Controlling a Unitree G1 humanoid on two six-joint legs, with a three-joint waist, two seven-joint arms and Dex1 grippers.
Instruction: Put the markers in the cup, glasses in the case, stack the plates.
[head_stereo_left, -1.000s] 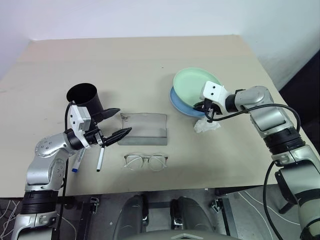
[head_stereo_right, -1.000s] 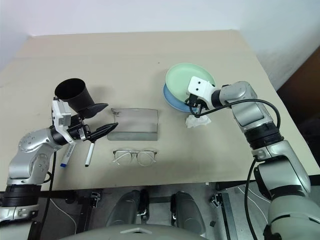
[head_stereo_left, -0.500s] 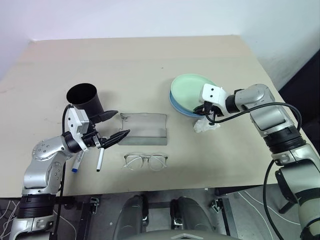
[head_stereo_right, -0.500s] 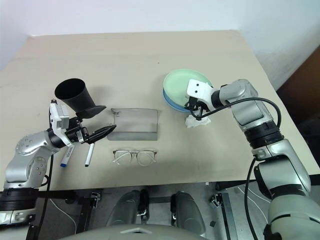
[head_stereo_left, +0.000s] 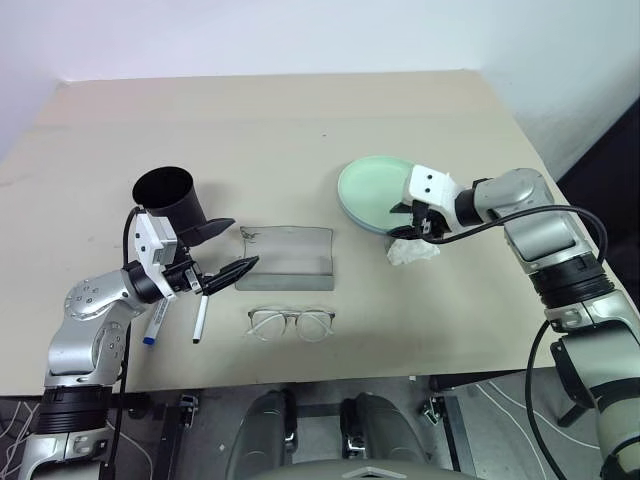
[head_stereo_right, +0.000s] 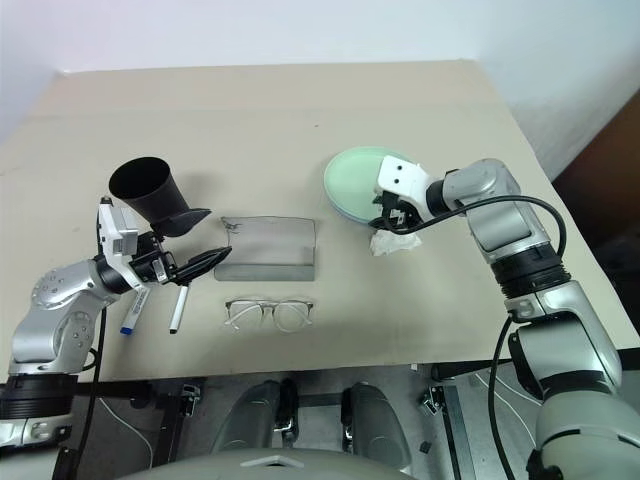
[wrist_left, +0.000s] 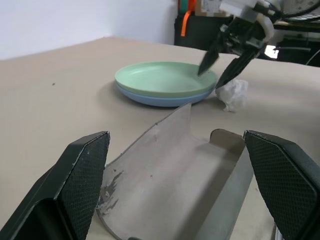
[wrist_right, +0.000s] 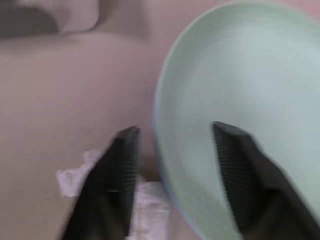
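Mint-green plate (head_stereo_left: 377, 190) sits squarely on the light blue plate (wrist_left: 150, 98), whose rim shows beneath it in the left wrist view; the stack lies on the beige worktop (head_stereo_left: 280, 120). Just at its near edge hangs the right pincer (head_stereo_left: 416, 222), its two black fingers (wrist_right: 116, 175) spread apart astride the rim and gripping nothing, with a crumpled white tissue (head_stereo_left: 412, 250) beside them. In the middle of the worktop the grey case (head_stereo_left: 288, 257) lies open, and the glasses (head_stereo_left: 291, 323) lie just in front of it, apart from it. On the robot's left the black cup (head_stereo_left: 170, 199) stands upright behind the left pincer (head_stereo_left: 222, 247), which is spread wide and empty, pointing towards the case. Two markers (head_stereo_left: 200, 318) lie on the worktop just beside that pincer.
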